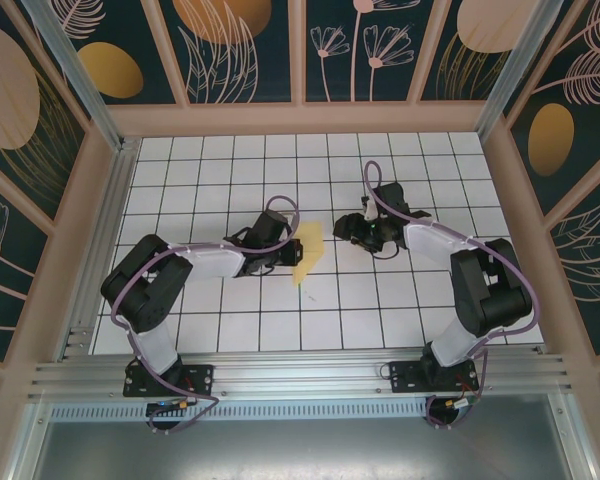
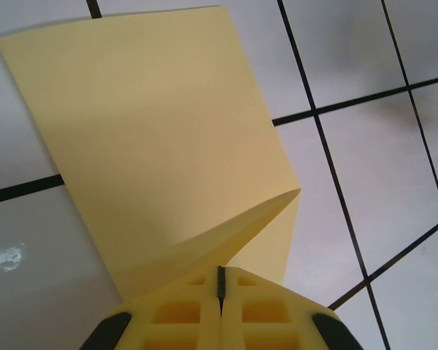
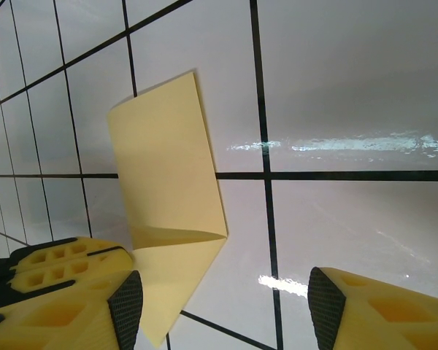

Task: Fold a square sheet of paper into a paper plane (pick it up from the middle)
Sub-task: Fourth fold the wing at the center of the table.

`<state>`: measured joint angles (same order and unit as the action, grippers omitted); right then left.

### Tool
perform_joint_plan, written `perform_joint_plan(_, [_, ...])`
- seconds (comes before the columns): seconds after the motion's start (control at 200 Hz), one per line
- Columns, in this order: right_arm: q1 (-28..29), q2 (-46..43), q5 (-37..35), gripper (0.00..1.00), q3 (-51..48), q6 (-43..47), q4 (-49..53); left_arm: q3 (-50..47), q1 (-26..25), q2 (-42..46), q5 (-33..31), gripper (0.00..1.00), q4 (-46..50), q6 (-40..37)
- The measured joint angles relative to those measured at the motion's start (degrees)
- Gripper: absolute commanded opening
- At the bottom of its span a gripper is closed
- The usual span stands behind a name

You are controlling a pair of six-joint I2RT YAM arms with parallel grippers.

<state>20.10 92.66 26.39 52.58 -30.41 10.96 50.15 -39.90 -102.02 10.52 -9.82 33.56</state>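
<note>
The pale-yellow square sheet of paper is at the middle of the tiled floor, between the two arms. My left gripper is shut on it. In the left wrist view the yellow fingers meet with no gap, pinching the sheet where it buckles into a crease. From that pinch the paper bends into two flaps. My right gripper stands open just to the right of the sheet. In the right wrist view the paper lies beside the left pad, with bare tile between the pads.
White floor tiles with black grid lines spread around both arms. Wooden frame posts and patterned wall panels close off the back and the sides. A metal rail runs along the near edge by the arm bases.
</note>
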Motion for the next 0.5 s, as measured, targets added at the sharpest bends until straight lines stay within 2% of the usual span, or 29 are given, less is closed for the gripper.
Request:
perform_joint_plan(0.185, [0.17,-0.9,0.68,0.63,-0.57,-0.11,-0.07,-5.42,0.0,3.87,3.61,0.03,-2.19,-1.05])
perform_joint_plan(0.36, [0.52,-4.52,3.8,0.64,-5.73,-0.24,-1.88,-8.66,0.0,8.07,6.21,0.02,-6.67,-0.94])
perform_joint_plan(0.5, [0.7,-6.36,7.87,0.72,-10.95,-1.07,-5.07,-9.44,0.02,8.35,8.26,0.01,-9.7,-0.37])
